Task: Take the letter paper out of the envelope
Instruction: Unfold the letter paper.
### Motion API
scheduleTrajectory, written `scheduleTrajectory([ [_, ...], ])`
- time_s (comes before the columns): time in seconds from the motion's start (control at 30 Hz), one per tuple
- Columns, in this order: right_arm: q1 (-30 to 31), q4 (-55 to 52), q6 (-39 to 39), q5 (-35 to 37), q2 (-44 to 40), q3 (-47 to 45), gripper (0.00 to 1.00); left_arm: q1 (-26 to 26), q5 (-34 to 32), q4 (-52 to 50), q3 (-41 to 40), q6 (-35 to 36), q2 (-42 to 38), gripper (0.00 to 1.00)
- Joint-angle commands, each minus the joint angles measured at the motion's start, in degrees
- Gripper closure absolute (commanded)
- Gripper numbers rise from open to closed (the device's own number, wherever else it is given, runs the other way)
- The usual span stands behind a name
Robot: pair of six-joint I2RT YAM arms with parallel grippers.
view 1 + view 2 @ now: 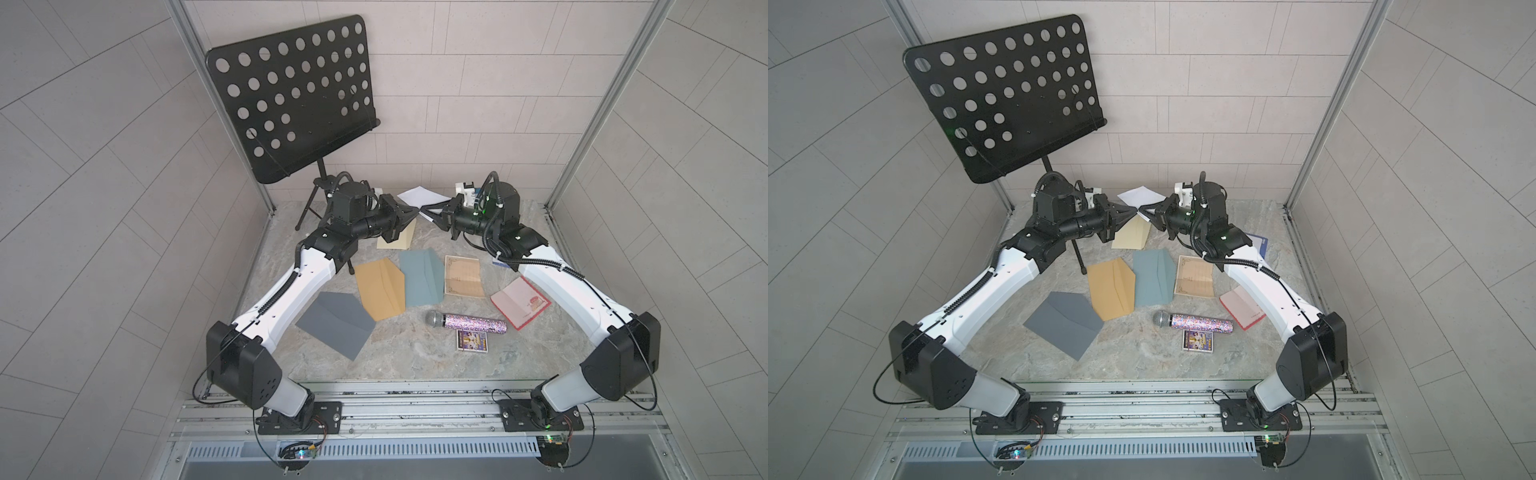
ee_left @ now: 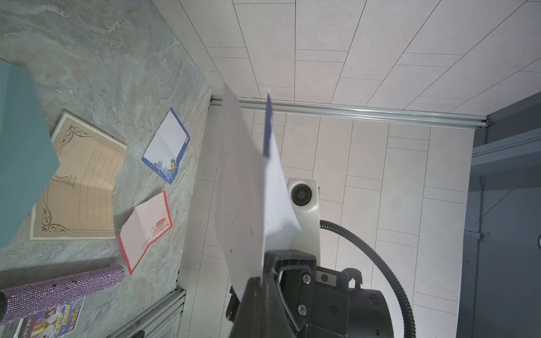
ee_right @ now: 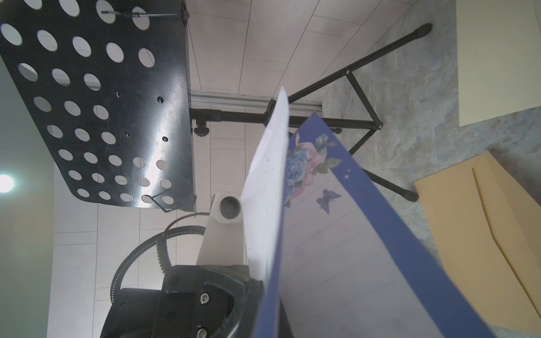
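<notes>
The left gripper [image 1: 412, 212] is clamped shut on an edge of a white-backed letter paper, which I see held up above the back of the grey marbled tabletop [image 1: 415, 361] in both top views. Facing it, tips almost meeting, the right gripper [image 1: 429, 208] is closed tight on the same blue-bordered lined letter paper [image 3: 351, 248], printed with flowers and a butterfly. In the right wrist view the paper is folded, its flowered front showing beside its plain white back. Flat on the tabletop nearer me lie a cream envelope [image 1: 397, 237], a mustard envelope [image 1: 380, 289], a teal envelope [image 1: 422, 278] and a grey envelope [image 1: 334, 318], with a glittery purple microphone [image 1: 465, 323] towards the front. A black perforated music stand [image 1: 291, 95] rises at the back left.
</notes>
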Motion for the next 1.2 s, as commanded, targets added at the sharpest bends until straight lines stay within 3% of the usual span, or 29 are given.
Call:
scheduleTrajectory([
  [0.0,0.1,-5.0,-4.3,0.1,0.1,3.2,1.00,-0.2,0.5,1.9,2.0,-0.7,-0.4,0.78],
  [0.03,0.0,-6.7,-5.9,0.2,0.0,3.7,1.00,-0.1,0.3,1.8,2.1,-0.8,-0.5,0.69],
  [0.2,-0.4,-12.0,-11.5,0.5,-0.5,5.5,1.00,0.7,0.1,0.3,3.0,-1.0,-1.1,0.54],
  [0.3,-0.7,-15.4,-16.0,1.3,-0.9,6.7,1.00,1.9,-0.6,-2.2,3.3,-1.1,-2.3,0.34],
  [0.37,-0.8,-20.0,-22.7,2.8,-1.3,8.4,1.00,3.1,-1.8,-5.1,3.4,-1.5,-3.5,0.23],
  [0.5,0.0,-25.9,-39.8,9.4,-4.7,9.0,1.00,5.7,-3.8,-13.6,3.5,-3.1,-5.9,0.14],
  [0.63,4.2,-24.9,-58.8,22.7,-11.2,4.7,1.00,7.5,0.5,-18.4,2.4,-7.4,-5.9,0.12],
  [0.77,11.2,-16.5,-81.1,32.7,-17.4,-4.5,1.00,7.4,6.6,-13.0,-0.5,-13.7,-4.9,0.07],
  [0.93,16.4,-7.5,-104.8,34.4,-22.2,-14.2,1.00,7.4,7.9,-9.2,-1.3,-17.2,-4.9,0.04],
  [1.17,17.7,-11.9,-118.5,32.4,-21.3,-13.0,1.00,7.5,15.3,-6.7,-3.3,-16.6,-5.4,0.09],
])
